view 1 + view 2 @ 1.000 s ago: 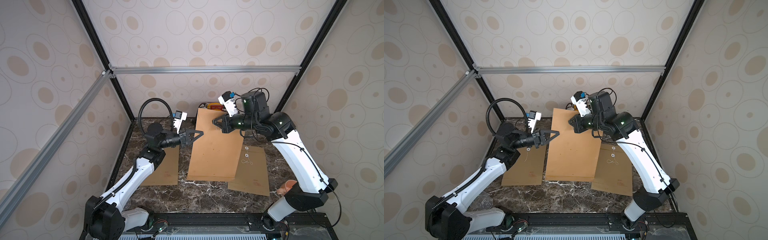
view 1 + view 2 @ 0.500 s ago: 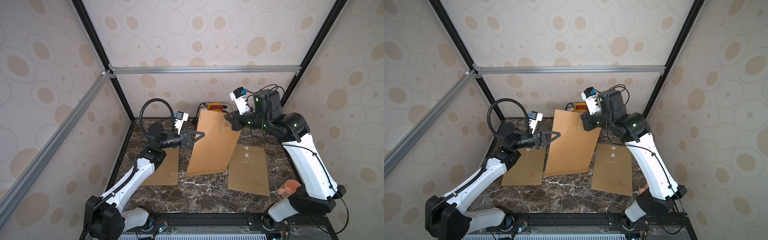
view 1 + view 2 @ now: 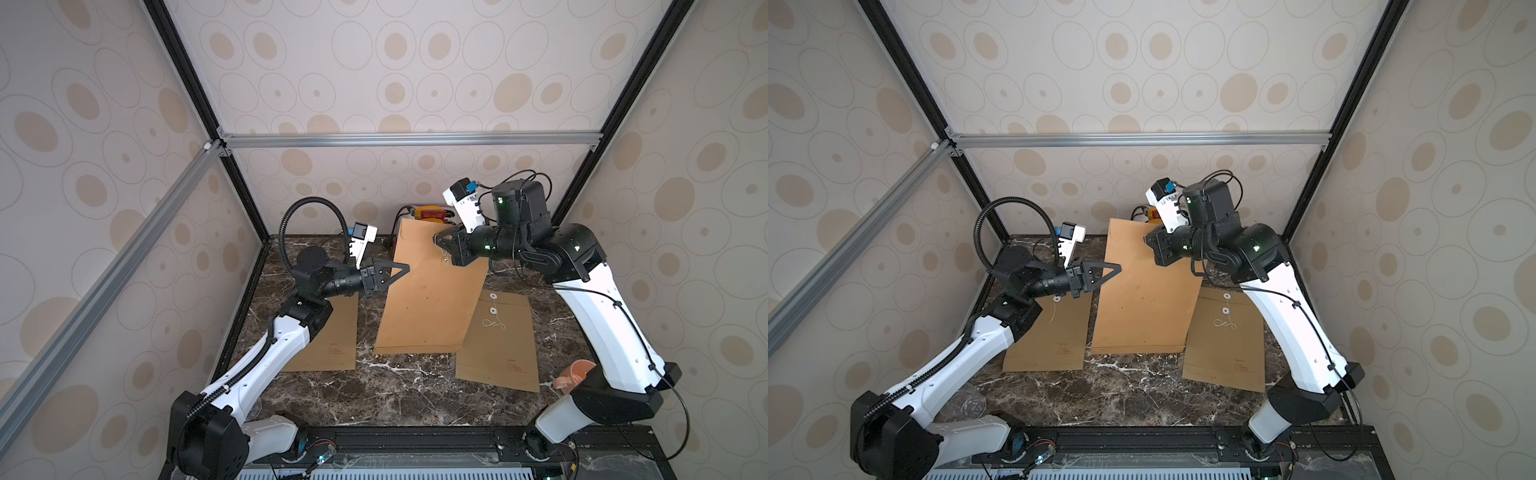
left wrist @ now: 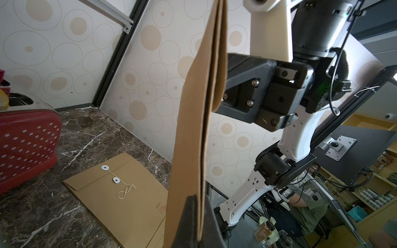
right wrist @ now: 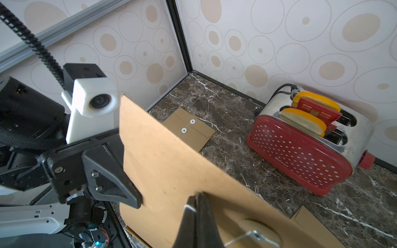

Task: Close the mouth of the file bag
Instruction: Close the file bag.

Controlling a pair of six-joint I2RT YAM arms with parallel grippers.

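A brown paper file bag [image 3: 430, 293] [image 3: 1142, 291] stands tilted over the middle of the marble table, its lower edge near the surface. My left gripper [image 3: 405, 269] [image 3: 1119, 268] is shut on its left edge; in the left wrist view the bag [image 4: 193, 128] runs edge-on between the fingers of that gripper [image 4: 198, 214]. My right gripper [image 3: 438, 241] [image 3: 1147, 241] is at the bag's upper right, near the mouth. The right wrist view shows that gripper [image 5: 196, 198] shut on the thin white string [image 5: 190, 207] against the bag's face [image 5: 167, 171].
Two more file bags lie flat, one on the left [image 3: 332, 336] under my left arm and one on the right [image 3: 500, 336] with its string loose. A red toaster [image 3: 432, 212] [image 5: 300, 150] stands at the back wall. A peach cup [image 3: 575, 372] sits by the right arm's base.
My right gripper swung out to the right with the string, twisting the bag, then came back left to the bag's upper part. The left gripper has kept its hold and barely moved.
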